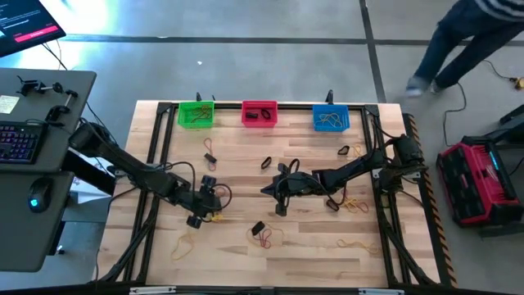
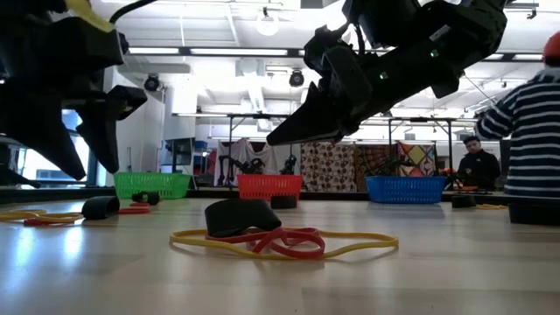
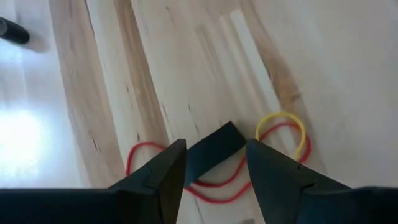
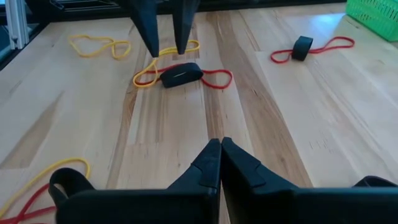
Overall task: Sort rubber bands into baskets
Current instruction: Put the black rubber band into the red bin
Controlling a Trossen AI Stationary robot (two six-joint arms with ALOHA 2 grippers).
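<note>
Left claw [image 3: 214,180] released above the black band [image 3: 211,152] left of the counter's [image 1: 311,254] centre — right claw [image 4: 220,163] clenched, empty, at centre.

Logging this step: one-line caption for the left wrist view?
Open left claw hangs over a black band lying across red and yellow bands.

Table [image 1: 246,262]: light wood planks, smooth, slight sheen. Baskets [image 1: 196,114]: glossy mesh plastic. Rubber bands [image 4: 211,78]: matt rubber. Gripper fingers [image 3: 273,180]: matt dark plastic.
</note>
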